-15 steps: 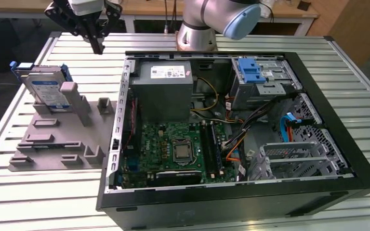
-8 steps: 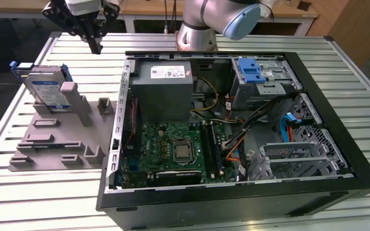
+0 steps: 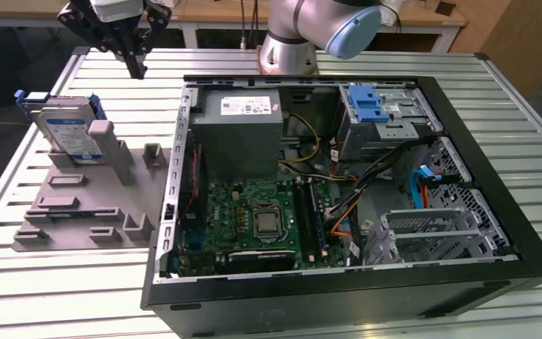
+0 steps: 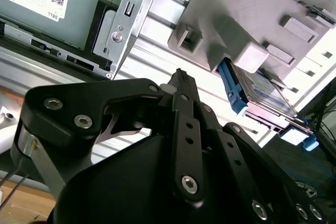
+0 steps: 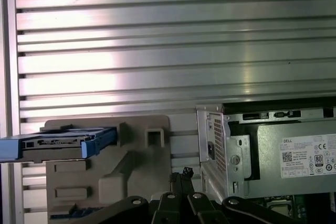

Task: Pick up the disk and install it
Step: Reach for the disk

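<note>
- the gripper (image 3: 139, 69) hangs above the slatted tabletop (image 3: 54, 282), its fingers drawn together on nothing.
- the disk (image 3: 68, 132) stands on edge in a grey holder (image 3: 82, 212), apart from the gripper and below it in the exterior view.
- the open computer case (image 3: 497, 212) lies to the exterior view's right of the holder.

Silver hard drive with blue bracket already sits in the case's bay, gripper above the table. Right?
No: exterior view shows the silver hard drive with blue bracket standing in the grey plastic fixture beside the black case. Gripper is above the metal table.
</note>
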Controlling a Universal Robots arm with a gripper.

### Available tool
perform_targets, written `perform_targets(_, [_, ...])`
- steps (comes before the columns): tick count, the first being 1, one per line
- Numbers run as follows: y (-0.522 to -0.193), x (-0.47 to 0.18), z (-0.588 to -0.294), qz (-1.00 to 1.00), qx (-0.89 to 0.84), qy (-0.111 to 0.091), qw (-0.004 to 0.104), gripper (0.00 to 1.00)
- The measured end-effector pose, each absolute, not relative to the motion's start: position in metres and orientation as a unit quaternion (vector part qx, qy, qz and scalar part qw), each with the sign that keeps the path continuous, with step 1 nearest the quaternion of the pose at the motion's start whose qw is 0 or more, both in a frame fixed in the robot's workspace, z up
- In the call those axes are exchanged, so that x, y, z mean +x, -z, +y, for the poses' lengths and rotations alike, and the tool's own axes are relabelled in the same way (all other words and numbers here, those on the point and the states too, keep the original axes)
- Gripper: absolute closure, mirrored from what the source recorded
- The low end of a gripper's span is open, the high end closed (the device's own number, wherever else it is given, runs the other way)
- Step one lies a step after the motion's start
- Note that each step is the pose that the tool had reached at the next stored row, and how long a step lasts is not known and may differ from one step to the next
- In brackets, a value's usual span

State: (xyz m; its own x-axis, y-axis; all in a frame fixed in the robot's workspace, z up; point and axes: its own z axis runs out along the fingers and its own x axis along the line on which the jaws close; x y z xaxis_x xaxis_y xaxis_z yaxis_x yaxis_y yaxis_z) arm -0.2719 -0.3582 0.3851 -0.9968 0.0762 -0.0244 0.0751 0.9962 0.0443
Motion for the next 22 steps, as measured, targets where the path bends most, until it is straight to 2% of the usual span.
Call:
perform_targets(16, [-0.384, -0.283, -0.35, 0.999, 0.038, -0.022, 0.013, 0.89])
perform_targets(22, [-0.384, -0.293, -0.345, 0.999, 0.038, -0.022, 0.008, 0.89])
